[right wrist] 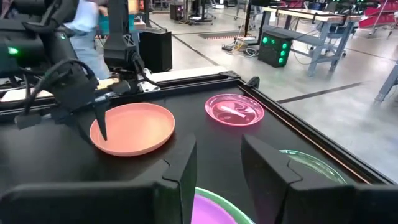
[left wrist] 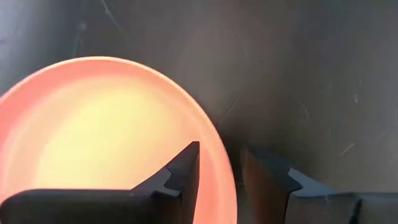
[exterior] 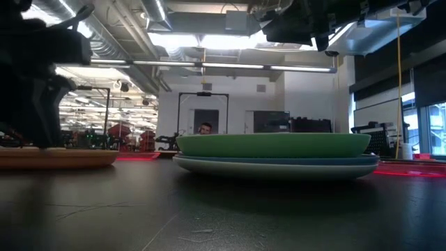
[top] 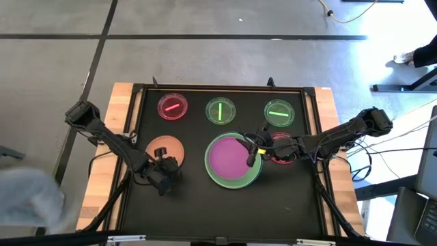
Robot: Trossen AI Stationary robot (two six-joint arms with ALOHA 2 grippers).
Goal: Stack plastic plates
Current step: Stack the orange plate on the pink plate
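An orange plate (top: 164,147) lies flat on the black mat at the left. My left gripper (left wrist: 221,167) is open and low over the plate's near rim (left wrist: 225,177), with one finger above the plate's inside and one beyond the rim. A magenta plate (top: 231,157) lies in a green plate (top: 213,172) at the middle. In the low view the green plate (exterior: 272,144) rests on paler plates (exterior: 279,164). My right gripper (right wrist: 217,163) is open and raised above the stack's right edge. It holds nothing. My left gripper comes from above, pointing down, and straddles the orange plate's near rim (left wrist: 225,177). The plate lies flat on the mat. I cannot tell whether either finger touches it.
Small translucent dishes stand along the mat's far side: red (top: 172,107), green (top: 220,111), green (top: 278,113). Another red dish (top: 283,149) lies under my right arm, beside the stack. The mat's raised frame (top: 225,87) borders the work area. A person (right wrist: 87,25) stands beyond the table.
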